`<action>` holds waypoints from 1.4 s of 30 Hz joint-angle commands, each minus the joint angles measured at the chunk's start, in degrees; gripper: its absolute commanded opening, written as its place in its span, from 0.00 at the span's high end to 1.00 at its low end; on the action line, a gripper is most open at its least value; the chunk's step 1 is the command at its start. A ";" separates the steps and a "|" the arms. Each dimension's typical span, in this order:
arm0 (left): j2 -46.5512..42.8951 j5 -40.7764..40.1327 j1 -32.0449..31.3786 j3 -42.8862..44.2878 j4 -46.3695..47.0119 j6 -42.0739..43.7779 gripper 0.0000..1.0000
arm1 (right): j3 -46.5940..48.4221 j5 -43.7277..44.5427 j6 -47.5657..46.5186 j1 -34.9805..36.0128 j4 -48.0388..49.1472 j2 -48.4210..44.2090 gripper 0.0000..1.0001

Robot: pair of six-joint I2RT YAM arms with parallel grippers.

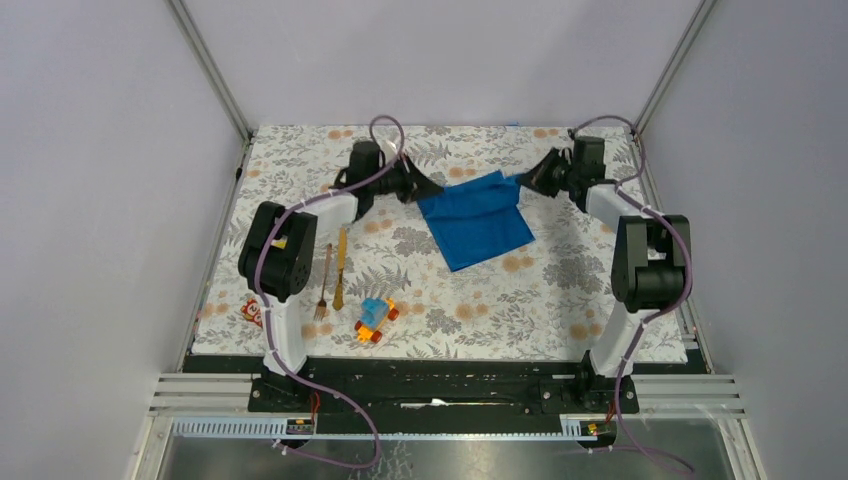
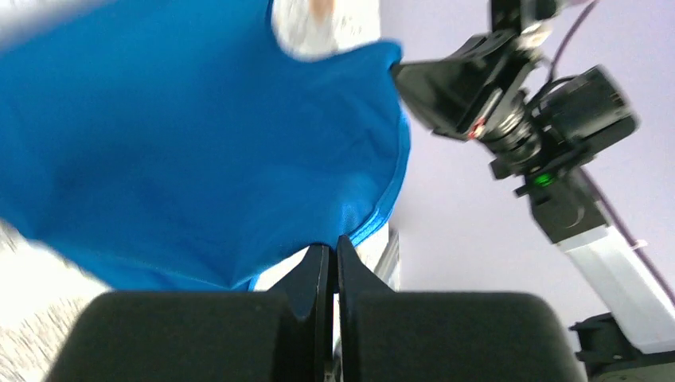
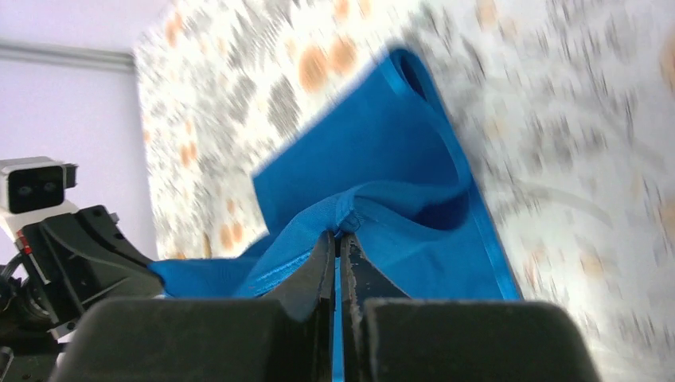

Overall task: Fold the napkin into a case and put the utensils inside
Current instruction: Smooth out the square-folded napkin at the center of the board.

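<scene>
The bright blue napkin [image 1: 477, 219] is stretched between both grippers at the back of the table, its near part lying on the cloth. My left gripper [image 1: 428, 190] is shut on its left corner, and in the left wrist view the napkin [image 2: 199, 143] fills the space above the closed jaws [image 2: 333, 243]. My right gripper [image 1: 522, 180] is shut on the right corner, with the napkin [image 3: 382, 183] bunched at the fingertips [image 3: 338, 235]. The golden fork [image 1: 324, 283] and knife [image 1: 340, 267] lie side by side at the left, near the left arm.
A blue-and-orange toy car [image 1: 375, 319] sits in front of the utensils. A small red patterned block [image 1: 250, 313] lies at the left edge of the floral tablecloth [image 1: 560, 290]. Grey walls and metal frame posts enclose the table.
</scene>
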 commanded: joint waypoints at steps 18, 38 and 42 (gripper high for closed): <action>11.05 1.29 12.31 34.51 -10.14 6.69 1.00 | 46.64 -4.87 7.83 4.97 -1.74 23.70 1.00; 2.03 2.21 5.30 12.99 1.34 1.01 1.00 | 28.77 -4.19 3.16 3.68 -1.95 12.91 1.00; -1.15 1.25 1.97 5.24 3.44 1.17 1.00 | 19.21 -4.61 2.85 2.43 -0.37 8.61 1.00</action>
